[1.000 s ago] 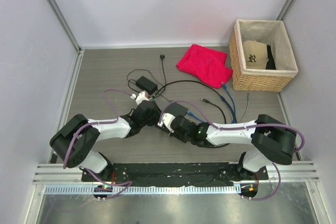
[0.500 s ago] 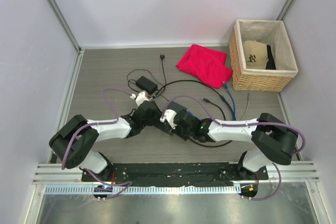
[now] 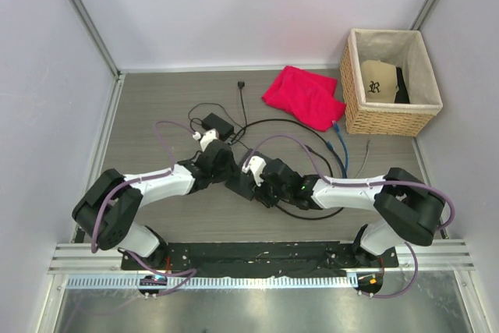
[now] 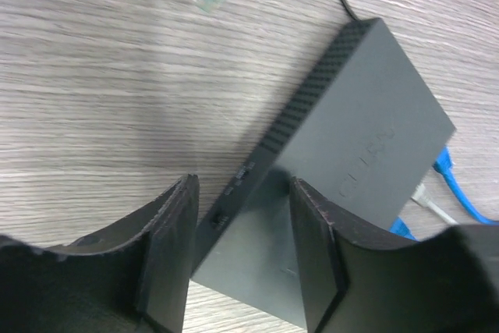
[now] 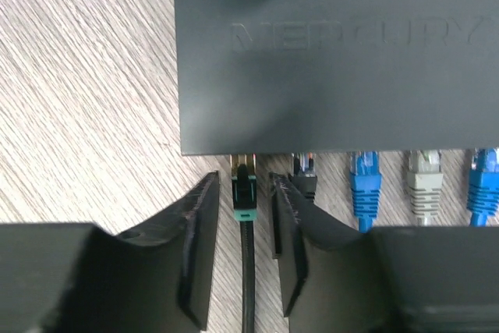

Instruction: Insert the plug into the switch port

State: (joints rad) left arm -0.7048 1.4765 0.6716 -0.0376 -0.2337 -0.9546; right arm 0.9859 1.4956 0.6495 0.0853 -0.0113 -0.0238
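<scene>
Switch (image 5: 327, 52) lies flat on the table (image 5: 78, 76), port edge toward my right gripper (image 5: 244, 193), its top face filling the upper half of the right wrist view. My left gripper (image 4: 243, 186) hangs over the long edge opposite the ports, near one end. Its jaws are spread, one finger over bare table, the other over the top face. No clamp across the box that I can see, and I can't tell whether a pad touches it.

Right jaws are let go — a strip of table shows on each side of the plug (image 5: 243, 171), so nothing is pinched. The plug sits at the leftmost port, teal boot and black cable (image 5: 248, 286) running straight back between my fingers. It shows more body than the black plug (image 5: 304, 168) and blue plug (image 5: 365, 181) beside it, so I judge it not fully seated. The latch is hidden, can't confirm.

Step as I read it: push the plug the rest of the way in
- spread a little wider first
- close again and push straight along the cable line, no sideways swing — my outer finger is just beside the black plug
- left braces the back edge until the plug is in
- if the plug still looks proud, push the boot straight in
</scene>
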